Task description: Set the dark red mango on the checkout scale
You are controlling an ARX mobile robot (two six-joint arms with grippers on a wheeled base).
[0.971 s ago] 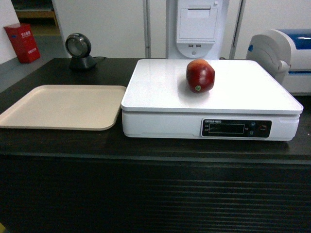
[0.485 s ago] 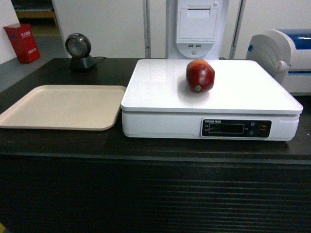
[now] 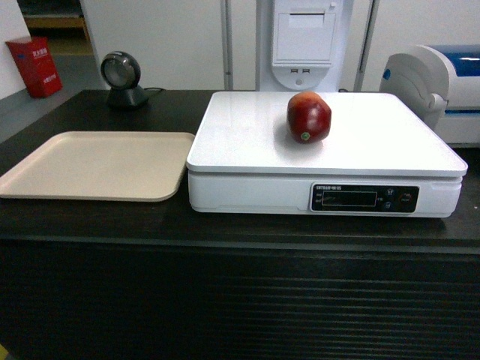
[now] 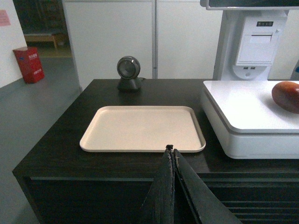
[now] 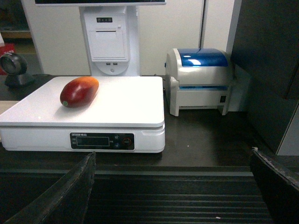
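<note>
We see the mango (image 3: 308,117) lying on the scale (image 3: 247,142), toward its back edge, with nothing touching it. The scale sits on the right part of the bench (image 3: 90,217). A beige tray (image 3: 97,165) holds nothing and lies just left of the scale. A round scanner (image 3: 122,78) stands at the bench's back edge. Our left gripper (image 4: 172,151) is pinched closed on nothing. Our right gripper (image 5: 173,186) is spread wide, holding nothing.
</note>
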